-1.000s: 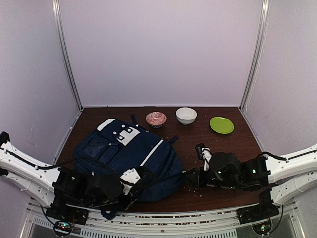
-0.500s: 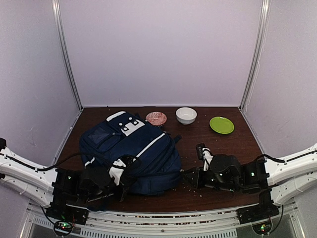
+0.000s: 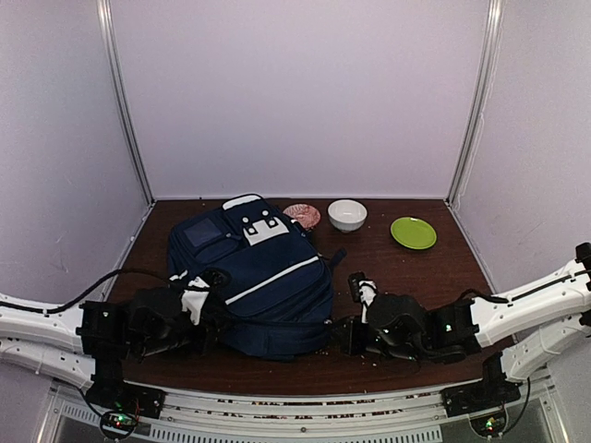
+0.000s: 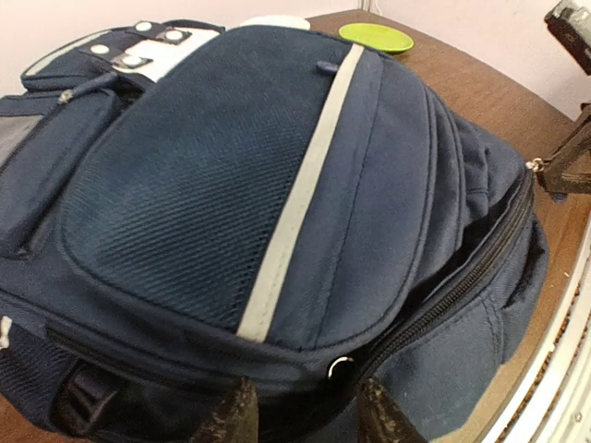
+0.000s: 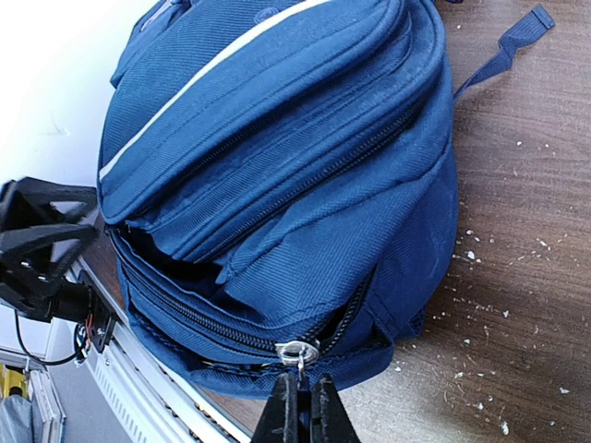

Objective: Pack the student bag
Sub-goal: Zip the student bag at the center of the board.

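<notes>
The student bag (image 3: pixel 263 268), navy blue with a grey stripe, lies flat in the middle of the table, its white buckle patch toward the back. My left gripper (image 3: pixel 212 321) is at its near left edge. In the left wrist view the jaws (image 4: pixel 305 395) stand open, with the bag's (image 4: pixel 277 185) dark lower seam and a small metal ring (image 4: pixel 340 367) just ahead of them. My right gripper (image 3: pixel 340 332) is at the bag's near right corner. In the right wrist view it (image 5: pixel 298 406) is shut on the silver zipper pull (image 5: pixel 298 353) of the bag (image 5: pixel 277 138).
At the back stand a pink patterned bowl (image 3: pixel 303 215), touching the bag's far edge, a white bowl (image 3: pixel 347 215) and a green plate (image 3: pixel 413 233). Crumbs speckle the brown table (image 3: pixel 416 277). The table's front rail (image 3: pixel 277 406) runs just in front of both grippers.
The bag has slid back and to the right and turned straighter. My left gripper has opened and let go of the bag. My right gripper followed leftward, still shut on the zipper pull.
</notes>
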You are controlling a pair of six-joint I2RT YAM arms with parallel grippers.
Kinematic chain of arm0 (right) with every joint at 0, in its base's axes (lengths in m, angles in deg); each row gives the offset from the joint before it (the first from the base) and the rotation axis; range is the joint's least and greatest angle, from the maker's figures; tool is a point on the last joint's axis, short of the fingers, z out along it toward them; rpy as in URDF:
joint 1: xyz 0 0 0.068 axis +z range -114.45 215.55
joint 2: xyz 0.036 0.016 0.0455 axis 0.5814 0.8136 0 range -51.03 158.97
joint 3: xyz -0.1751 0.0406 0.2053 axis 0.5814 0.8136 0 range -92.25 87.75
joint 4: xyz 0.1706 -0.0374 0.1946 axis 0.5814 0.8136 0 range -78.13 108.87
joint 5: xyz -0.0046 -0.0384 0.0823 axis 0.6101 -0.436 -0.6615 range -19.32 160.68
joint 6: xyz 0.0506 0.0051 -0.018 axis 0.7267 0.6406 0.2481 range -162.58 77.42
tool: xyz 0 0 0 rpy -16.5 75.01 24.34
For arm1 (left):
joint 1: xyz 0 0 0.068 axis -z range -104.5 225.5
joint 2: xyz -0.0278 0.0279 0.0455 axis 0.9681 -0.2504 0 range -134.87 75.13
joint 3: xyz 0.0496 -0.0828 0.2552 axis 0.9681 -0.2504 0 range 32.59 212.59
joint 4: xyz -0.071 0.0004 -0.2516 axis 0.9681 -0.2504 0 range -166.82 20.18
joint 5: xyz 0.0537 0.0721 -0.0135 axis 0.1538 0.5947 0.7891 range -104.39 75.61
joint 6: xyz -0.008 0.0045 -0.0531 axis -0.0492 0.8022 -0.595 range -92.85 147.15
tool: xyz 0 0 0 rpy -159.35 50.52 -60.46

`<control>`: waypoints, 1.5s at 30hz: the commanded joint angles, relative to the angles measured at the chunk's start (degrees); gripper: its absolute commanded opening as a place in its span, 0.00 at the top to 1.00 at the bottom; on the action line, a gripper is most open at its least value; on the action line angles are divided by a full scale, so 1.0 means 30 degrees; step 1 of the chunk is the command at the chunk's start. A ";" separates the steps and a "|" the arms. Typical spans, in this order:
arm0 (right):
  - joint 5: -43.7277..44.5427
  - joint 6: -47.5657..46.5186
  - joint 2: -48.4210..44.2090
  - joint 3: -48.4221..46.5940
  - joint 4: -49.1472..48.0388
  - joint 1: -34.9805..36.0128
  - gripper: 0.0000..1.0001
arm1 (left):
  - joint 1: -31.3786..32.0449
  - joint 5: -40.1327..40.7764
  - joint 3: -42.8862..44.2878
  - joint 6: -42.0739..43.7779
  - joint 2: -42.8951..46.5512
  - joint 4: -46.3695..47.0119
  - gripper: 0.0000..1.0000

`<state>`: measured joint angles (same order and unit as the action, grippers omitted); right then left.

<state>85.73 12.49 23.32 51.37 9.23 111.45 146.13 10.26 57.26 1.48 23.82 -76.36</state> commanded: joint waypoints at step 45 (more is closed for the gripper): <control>-0.2709 -0.2298 0.1346 -0.3535 -0.0849 0.1591 1.00 | 0.3536 0.0525 0.6554 0.5120 -0.8458 -0.1589 0.61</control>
<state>78.02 6.61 30.62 42.34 9.58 115.23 157.19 9.21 79.11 18.88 -3.09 -78.38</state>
